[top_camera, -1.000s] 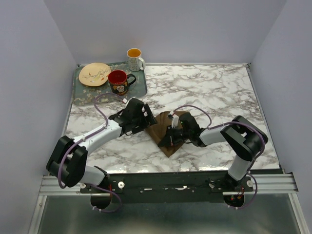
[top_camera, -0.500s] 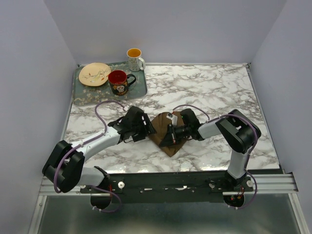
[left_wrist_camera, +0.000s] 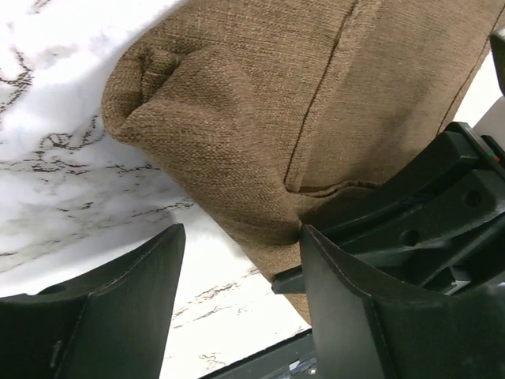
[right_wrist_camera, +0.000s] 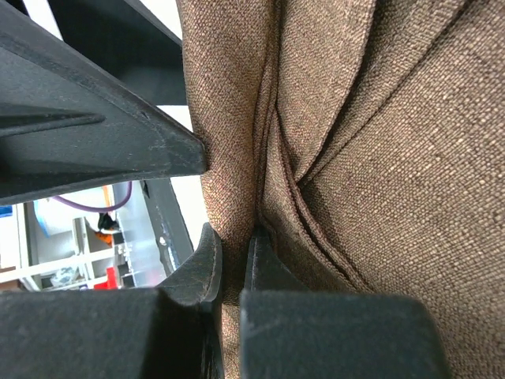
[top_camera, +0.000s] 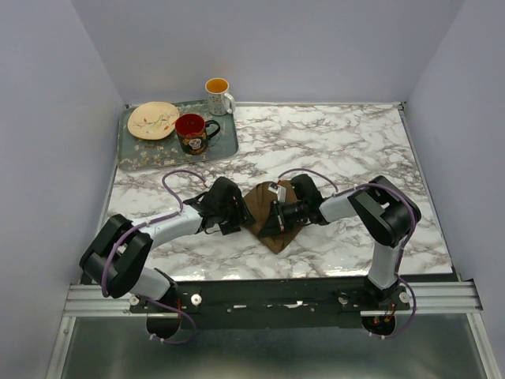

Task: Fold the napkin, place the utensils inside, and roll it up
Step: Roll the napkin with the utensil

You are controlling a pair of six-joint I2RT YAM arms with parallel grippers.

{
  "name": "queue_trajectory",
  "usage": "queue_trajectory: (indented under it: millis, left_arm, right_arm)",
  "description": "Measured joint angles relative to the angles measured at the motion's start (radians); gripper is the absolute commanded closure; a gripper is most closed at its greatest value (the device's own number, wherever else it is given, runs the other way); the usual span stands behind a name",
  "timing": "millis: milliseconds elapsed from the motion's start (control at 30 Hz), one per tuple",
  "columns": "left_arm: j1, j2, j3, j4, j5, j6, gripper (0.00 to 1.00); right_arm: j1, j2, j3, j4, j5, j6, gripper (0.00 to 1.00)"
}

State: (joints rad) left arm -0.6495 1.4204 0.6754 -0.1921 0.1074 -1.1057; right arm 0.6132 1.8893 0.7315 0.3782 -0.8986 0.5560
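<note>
The dark brown napkin (top_camera: pixel 270 213) lies folded and bunched at the table's middle front. It fills the left wrist view (left_wrist_camera: pixel 260 103) and the right wrist view (right_wrist_camera: pixel 379 158). My left gripper (top_camera: pixel 237 213) is open at the napkin's left edge, its jaws (left_wrist_camera: pixel 241 292) straddling the rounded fold just above the marble. My right gripper (top_camera: pixel 274 216) is shut on a fold of the napkin (right_wrist_camera: pixel 234 260). The black right gripper body (left_wrist_camera: pixel 426 221) shows close beside the left fingers. The spoon is hidden.
A grey-green tray (top_camera: pixel 142 158) at the back left holds a cream plate (top_camera: pixel 154 120) and a red mug (top_camera: pixel 192 132). A white mug with an orange inside (top_camera: pixel 218 95) stands at its back right corner. Grey walls enclose the marble table (top_camera: pixel 355 142).
My left gripper has moved down and toward the front to the napkin's left edge. My right gripper drew a little toward the back and stays pinched on the cloth, which bunched up narrower.
</note>
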Motion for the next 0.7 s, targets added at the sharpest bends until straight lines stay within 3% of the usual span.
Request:
queue_trajectory:
  millis: [367, 567, 633, 700]
  left_arm:
    - [0.000, 0.046, -0.012, 0.068, 0.010, -0.057, 0.37]
    - [0.005, 0.105, 0.003, 0.108, 0.022, -0.125, 0.66]
    - [0.008, 0.121, 0.012, 0.102, 0.022, -0.130, 0.83]
    - [0.009, 0.132, 0.023, 0.101, 0.022, -0.150, 0.88]
  right_arm:
    - [-0.005, 0.015, 0.018, -0.022, -0.024, -0.006, 1.00]
    - [-0.006, 0.024, 0.034, -0.041, -0.039, -0.008, 0.99]
    - [-0.007, 0.029, 0.042, -0.051, -0.042, -0.012, 0.98]
    - [-0.008, 0.031, 0.055, -0.077, -0.040, -0.030, 0.96]
